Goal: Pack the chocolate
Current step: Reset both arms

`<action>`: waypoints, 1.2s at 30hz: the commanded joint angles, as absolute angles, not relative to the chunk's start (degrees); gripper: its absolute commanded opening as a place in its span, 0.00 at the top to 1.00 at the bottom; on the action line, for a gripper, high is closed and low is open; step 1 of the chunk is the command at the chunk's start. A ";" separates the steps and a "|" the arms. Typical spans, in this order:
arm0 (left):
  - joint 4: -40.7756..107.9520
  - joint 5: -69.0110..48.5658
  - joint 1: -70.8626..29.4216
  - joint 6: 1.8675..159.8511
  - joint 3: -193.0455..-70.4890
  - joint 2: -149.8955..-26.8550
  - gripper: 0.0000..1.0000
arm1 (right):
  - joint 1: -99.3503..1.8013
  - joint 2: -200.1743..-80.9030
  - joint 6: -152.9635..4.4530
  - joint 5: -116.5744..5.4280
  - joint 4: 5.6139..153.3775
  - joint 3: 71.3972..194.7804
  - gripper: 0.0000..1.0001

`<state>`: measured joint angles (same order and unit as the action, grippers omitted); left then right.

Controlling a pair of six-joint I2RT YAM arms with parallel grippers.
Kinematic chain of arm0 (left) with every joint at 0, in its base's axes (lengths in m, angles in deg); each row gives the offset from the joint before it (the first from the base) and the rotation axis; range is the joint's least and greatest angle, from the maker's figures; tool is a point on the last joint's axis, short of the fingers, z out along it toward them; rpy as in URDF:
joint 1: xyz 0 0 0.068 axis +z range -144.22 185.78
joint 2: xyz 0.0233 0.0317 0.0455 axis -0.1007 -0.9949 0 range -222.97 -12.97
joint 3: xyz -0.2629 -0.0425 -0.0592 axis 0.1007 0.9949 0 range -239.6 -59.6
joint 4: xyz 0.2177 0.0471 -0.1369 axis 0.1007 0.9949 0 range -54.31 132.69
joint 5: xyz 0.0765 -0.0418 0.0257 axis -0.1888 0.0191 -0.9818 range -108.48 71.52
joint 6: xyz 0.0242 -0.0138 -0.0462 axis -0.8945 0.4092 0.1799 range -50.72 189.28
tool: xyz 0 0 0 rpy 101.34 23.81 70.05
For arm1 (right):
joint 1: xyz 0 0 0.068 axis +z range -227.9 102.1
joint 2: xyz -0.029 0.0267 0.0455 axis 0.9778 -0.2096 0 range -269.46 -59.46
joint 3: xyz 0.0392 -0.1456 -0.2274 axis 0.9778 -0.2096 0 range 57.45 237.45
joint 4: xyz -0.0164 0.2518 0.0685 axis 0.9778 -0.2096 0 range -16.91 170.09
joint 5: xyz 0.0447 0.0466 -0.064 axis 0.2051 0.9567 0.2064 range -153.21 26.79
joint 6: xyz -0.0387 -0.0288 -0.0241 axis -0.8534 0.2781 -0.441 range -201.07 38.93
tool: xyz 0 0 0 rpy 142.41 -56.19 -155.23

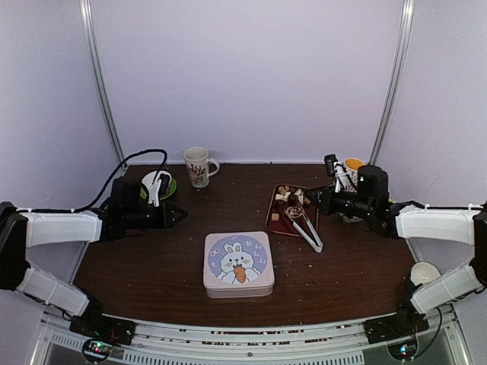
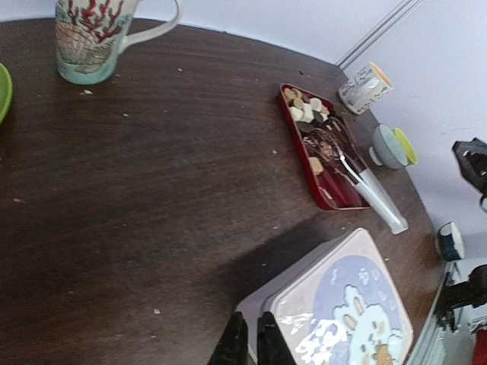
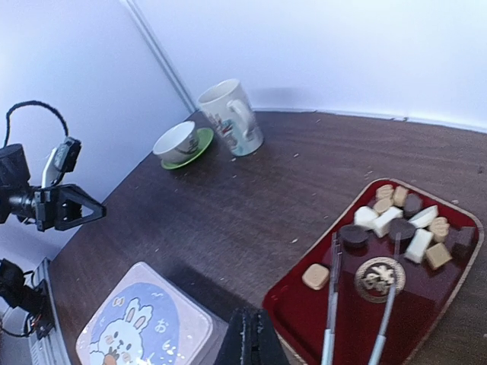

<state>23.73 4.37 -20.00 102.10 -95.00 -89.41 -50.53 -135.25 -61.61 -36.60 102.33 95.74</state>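
Brown, tan and white chocolate cubes (image 1: 290, 196) wait right of centre on a red tray (image 1: 277, 224), white tongs (image 1: 309, 232) laid ready, while the left end effector (image 1: 183, 215), nearly clenched, and right end effector (image 1: 312, 199), clenched, hover empty.

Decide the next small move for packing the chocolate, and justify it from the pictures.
Probably lower the left gripper to the tin and take off its lid: the tin is closed, the chocolate lies on the red tray, and that gripper hovers empty near it.
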 commanded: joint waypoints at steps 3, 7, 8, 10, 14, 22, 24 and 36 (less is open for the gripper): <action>31.48 -2.08 -13.10 100.25 -96.69 -83.77 0.55 | -55.39 -124.67 -63.34 -55.93 97.59 91.92 0.80; 32.69 -7.02 -9.62 99.57 -94.77 -78.87 0.03 | -57.12 -119.18 -65.64 -64.49 95.90 89.22 0.25; 33.87 -8.65 -9.24 98.58 -94.98 -77.67 0.02 | -57.30 -118.39 -66.21 -66.97 94.73 89.32 0.12; 36.00 -11.61 -8.57 96.07 -96.11 -75.83 0.02 | -57.44 -117.41 -67.53 -70.75 92.32 89.80 0.01; 40.98 -22.75 -7.67 91.99 -98.52 -73.31 0.02 | -57.51 -115.95 -68.23 -79.25 90.70 89.60 0.00; 35.02 -35.73 -5.51 83.22 -96.83 -70.57 0.02 | -58.11 -112.66 -79.03 -87.05 104.05 82.66 0.00; 30.52 -37.13 -5.48 80.11 -94.68 -70.26 0.02 | -58.42 -112.41 -81.22 -85.34 105.59 81.61 0.00; 7.88 -41.22 -1.65 70.98 -82.58 -73.54 0.02 | -68.14 -122.08 -83.00 -75.11 128.49 71.69 0.00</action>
<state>20.05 -40.26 -3.94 73.99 -84.29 -72.10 -65.15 -117.61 -84.05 -80.51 117.72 72.83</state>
